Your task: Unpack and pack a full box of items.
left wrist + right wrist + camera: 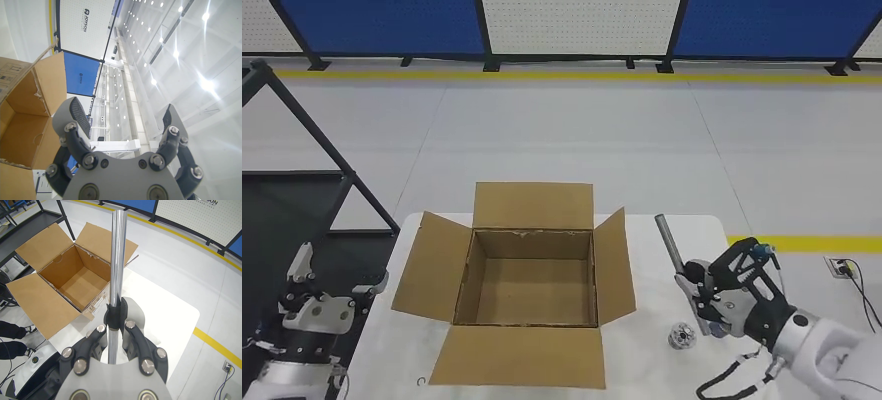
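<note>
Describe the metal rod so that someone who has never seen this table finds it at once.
Start at the open cardboard box in the middle of the white table. Beside one side flap, the right gripper is shut on the metal rod. It is long, straight and shiny, unlike the small round metal piece lying on the table nearby.

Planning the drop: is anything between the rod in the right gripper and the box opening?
Nothing visible blocks it. The rod in the right gripper only has to clear the open side flap of the box, which is empty.
</note>
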Tool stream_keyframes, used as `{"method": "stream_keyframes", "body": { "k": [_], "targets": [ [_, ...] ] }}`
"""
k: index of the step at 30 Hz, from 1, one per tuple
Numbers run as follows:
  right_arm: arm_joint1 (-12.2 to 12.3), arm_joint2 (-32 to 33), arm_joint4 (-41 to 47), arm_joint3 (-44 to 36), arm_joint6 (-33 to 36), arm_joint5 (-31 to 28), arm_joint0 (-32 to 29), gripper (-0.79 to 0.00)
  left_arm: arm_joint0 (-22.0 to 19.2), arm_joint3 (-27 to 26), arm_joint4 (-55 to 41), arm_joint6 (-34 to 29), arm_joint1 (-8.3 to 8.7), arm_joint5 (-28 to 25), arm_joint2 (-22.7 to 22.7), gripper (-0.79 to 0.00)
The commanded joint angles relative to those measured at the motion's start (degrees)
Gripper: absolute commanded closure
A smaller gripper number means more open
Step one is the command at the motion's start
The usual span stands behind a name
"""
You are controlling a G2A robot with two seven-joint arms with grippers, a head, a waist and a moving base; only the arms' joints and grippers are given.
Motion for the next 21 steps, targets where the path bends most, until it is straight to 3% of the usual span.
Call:
{"method": "stream_keyframes", "body": {
  "k": [1,6,11,21],
  "targets": [
    [0.0,-3.3,-1.4,-0.2,0.4,0.0,2.7,0.0,-1.1,0.5,-0.1,1.8,0.01,1.1,0.4,-0.785],
    [-0.7,-14.3,-2.8,2.6,3.5,1.9,14.6,0.0,-3.1,1.8,-2.0,5.1,0.07,4.6,0.0,-0.785],
    [-2.8,-28.8,-3.1,9.6,5.8,5.7,29.1,0.0,-3.0,2.8,-3.3,6.0,-0.02,4.0,-1.4,-0.785],
    [-11.8,-54.5,-1.1,34.7,1.7,13.0,53.0,0.0,-0.2,2.4,-6.8,3.2,-0.2,3.0,-4.4,-0.785]
  ]
}}
